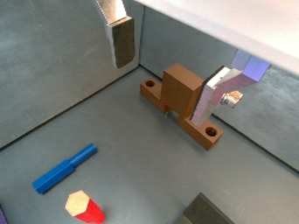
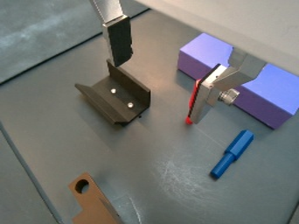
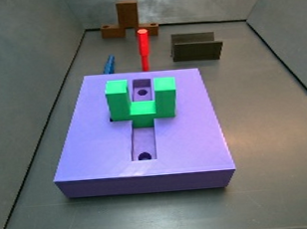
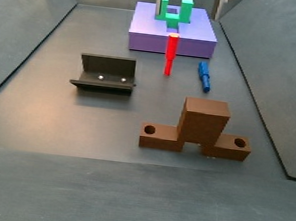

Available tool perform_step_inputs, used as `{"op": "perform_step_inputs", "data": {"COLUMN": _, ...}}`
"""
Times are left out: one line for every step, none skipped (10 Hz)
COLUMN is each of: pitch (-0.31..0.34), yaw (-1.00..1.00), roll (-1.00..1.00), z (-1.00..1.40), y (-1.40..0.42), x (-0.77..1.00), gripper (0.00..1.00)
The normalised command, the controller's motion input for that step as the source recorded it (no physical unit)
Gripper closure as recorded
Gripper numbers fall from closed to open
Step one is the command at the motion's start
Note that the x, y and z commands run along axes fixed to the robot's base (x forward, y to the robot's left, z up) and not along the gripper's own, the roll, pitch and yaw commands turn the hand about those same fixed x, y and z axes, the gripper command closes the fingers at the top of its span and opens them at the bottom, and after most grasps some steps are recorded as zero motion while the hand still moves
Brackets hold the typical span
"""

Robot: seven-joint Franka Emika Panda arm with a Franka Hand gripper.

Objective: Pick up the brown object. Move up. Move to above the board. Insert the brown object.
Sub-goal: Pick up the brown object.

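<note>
The brown object (image 4: 202, 127) is an orange-brown T-shaped piece. It stands on the floor on its crosspiece, which has a hole at each end. In a wrist view it (image 1: 181, 103) lies below my gripper (image 1: 162, 90), between the fingers and closer to one of them. One holed end (image 2: 86, 199) shows in a wrist view. My gripper (image 2: 158, 87) is open and empty. Its fingers show in one side view. The purple-blue board (image 3: 187, 134) carries a green bracket (image 3: 139, 98) over its slot and shows in both side views (image 4: 145, 37).
A red peg (image 4: 170, 55) stands upright between the board and the brown object. A blue piece (image 4: 204, 76) lies beside it. The dark fixture (image 4: 108, 75) stands on the floor to one side. Grey walls enclose the floor.
</note>
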Motion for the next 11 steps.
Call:
{"op": "perform_step_inputs", "data": {"pitch": 0.017, "yaw": -0.03, "roll": -0.03, "z": -0.07, "y": 0.80, "x": -0.04, "gripper": 0.00}}
{"op": "perform_step_inputs", "data": {"pitch": 0.057, "yaw": 0.00, "roll": -0.07, "z": -0.15, "y": 0.99, "x": -0.07, "gripper": 0.00}}
{"op": "perform_step_inputs", "data": {"pitch": 0.086, "yaw": 0.00, "roll": -0.07, "z": -0.17, "y": 1.00, "x": -0.01, "gripper": 0.00}}
{"op": "perform_step_inputs", "data": {"pitch": 0.069, "yaw": 0.00, "roll": -0.06, "z": -0.21, "y": 1.00, "x": -0.04, "gripper": 0.00}}
{"op": "perform_step_inputs", "data": {"pitch": 0.031, "yaw": 0.00, "roll": -0.03, "z": -0.24, "y": 0.97, "x": -0.09, "gripper": 0.00}}
{"op": "perform_step_inputs", "data": {"pitch": 0.014, "yaw": 0.00, "roll": -0.02, "z": -0.25, "y": 0.88, "x": -0.10, "gripper": 0.00}}
{"op": "perform_step_inputs", "data": {"pitch": 0.000, "yaw": -0.01, "roll": -0.05, "z": -0.23, "y": 0.87, "x": -0.19, "gripper": 0.00}}
{"op": "perform_step_inputs", "data": {"pitch": 0.000, "yaw": -0.07, "roll": -0.07, "z": -0.23, "y": 0.78, "x": -0.18, "gripper": 0.00}}
{"op": "perform_step_inputs", "data": {"pitch": 0.000, "yaw": -0.09, "roll": -0.21, "z": -0.24, "y": 0.73, "x": -0.17, "gripper": 0.00}}
{"op": "perform_step_inputs", "data": {"pitch": -0.121, "yaw": -0.16, "roll": -0.33, "z": -0.21, "y": 0.43, "x": -0.20, "gripper": 0.00}}
{"op": "perform_step_inputs", "data": {"pitch": -0.164, "yaw": -0.19, "roll": -0.30, "z": -0.27, "y": 0.12, "x": -0.05, "gripper": 0.00}}
